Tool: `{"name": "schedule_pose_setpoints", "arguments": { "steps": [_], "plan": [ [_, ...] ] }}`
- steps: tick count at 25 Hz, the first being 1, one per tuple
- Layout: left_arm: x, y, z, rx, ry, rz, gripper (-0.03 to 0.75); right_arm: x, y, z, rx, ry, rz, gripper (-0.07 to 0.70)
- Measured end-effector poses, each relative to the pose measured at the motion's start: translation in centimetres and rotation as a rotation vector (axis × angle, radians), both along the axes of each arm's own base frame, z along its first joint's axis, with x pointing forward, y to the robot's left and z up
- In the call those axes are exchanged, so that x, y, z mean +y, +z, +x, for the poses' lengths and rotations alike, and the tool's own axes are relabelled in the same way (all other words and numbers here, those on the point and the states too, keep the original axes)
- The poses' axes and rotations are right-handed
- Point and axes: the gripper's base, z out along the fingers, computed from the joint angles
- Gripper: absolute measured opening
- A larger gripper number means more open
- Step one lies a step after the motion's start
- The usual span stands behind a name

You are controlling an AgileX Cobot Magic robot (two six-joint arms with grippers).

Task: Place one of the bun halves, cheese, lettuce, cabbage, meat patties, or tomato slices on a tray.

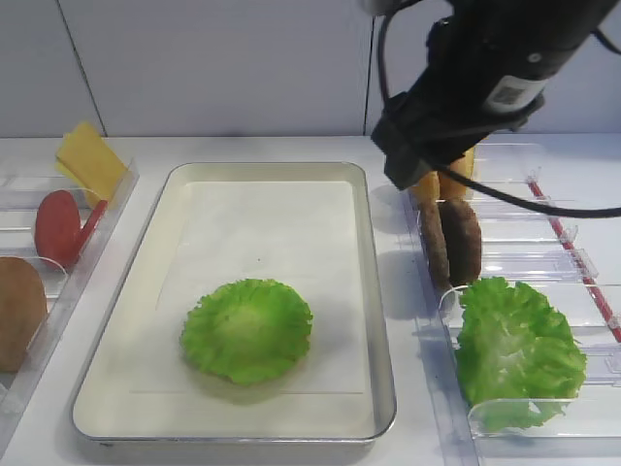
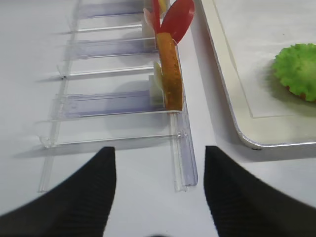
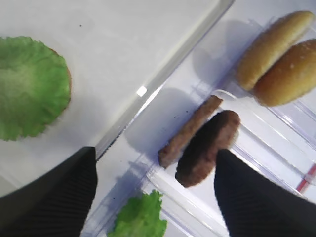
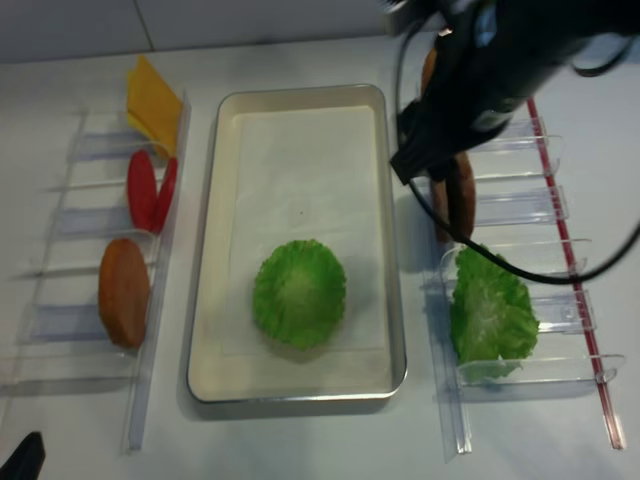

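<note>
The lettuce (image 1: 246,330) lies on something brown on the paper liner near the front of the tray (image 1: 380,291). The lettuce (image 3: 29,89) also shows in the right wrist view, with a thin brown edge under it. My right gripper (image 3: 155,197) hangs open and empty above the meat patties (image 3: 207,148), which stand on edge in the right rack, just in front of two bun halves (image 3: 276,54). My left gripper (image 2: 160,192) is open over bare table in front of the left rack, which holds a bun half (image 2: 169,69), tomato slices (image 1: 58,225) and cheese (image 1: 89,160).
A bigger heap of green leaves (image 1: 514,349) fills the near slot of the clear right rack (image 1: 543,408). The clear left rack (image 2: 182,163) runs along the tray's left side. The right arm (image 1: 466,87) reaches over the tray's far right corner.
</note>
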Motion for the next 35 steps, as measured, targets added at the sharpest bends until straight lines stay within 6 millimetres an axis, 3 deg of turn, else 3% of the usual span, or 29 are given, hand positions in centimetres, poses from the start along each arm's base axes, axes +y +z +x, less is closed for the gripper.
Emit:
{"name": "schedule_pose_setpoints", "arguments": {
  "steps": [7, 17, 26, 35],
  "plan": [
    [0.0, 0.0, 0.0, 0.0, 0.0, 0.0, 0.361, -5.7, 2.4, -3.7, -0.095, -0.113, 0.04, 0.524],
    [0.0, 0.0, 0.0, 0.0, 0.0, 0.0, 0.361, -11.7, 1.3, -11.6, -0.211, -0.282, 0.114, 0.524],
    [0.0, 0.0, 0.0, 0.0, 0.0, 0.0, 0.361, -13.8, -0.5, -19.7, -0.318, -0.411, 0.119, 0.524],
    [0.0, 0.0, 0.0, 0.0, 0.0, 0.0, 0.361, -14.4, -2.7, -23.4, -0.372, -0.501, 0.163, 0.524]
  ]
}}
